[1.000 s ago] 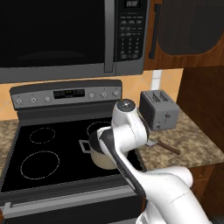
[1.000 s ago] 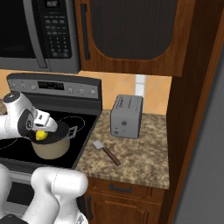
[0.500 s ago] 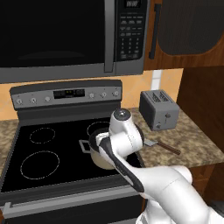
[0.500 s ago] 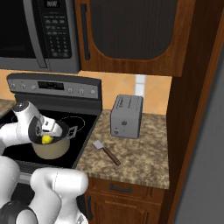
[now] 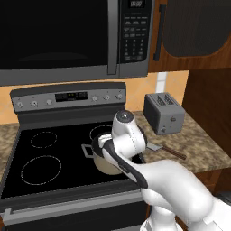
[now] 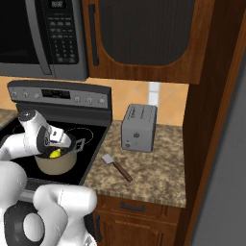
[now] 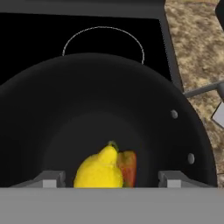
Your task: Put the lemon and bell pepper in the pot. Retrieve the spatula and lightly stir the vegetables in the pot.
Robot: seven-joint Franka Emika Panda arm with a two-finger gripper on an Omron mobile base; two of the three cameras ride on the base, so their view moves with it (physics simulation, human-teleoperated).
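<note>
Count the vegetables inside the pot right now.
2. The lemon is dropping inside the pot, with the bell pepper below it, partly hidden behind it.

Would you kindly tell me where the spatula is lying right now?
The spatula lies on the granite counter right of the stove, just in front of the toaster and to the right of the pot.

Pot (image 7: 175, 109) inside matt dark; stovetop (image 5: 49, 153) glossy black; counter (image 6: 153, 163) speckled stone.

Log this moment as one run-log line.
yellow lemon, red bell pepper: inside beige pot | gripper: open above them | grey-bladed spatula: on counter
</note>
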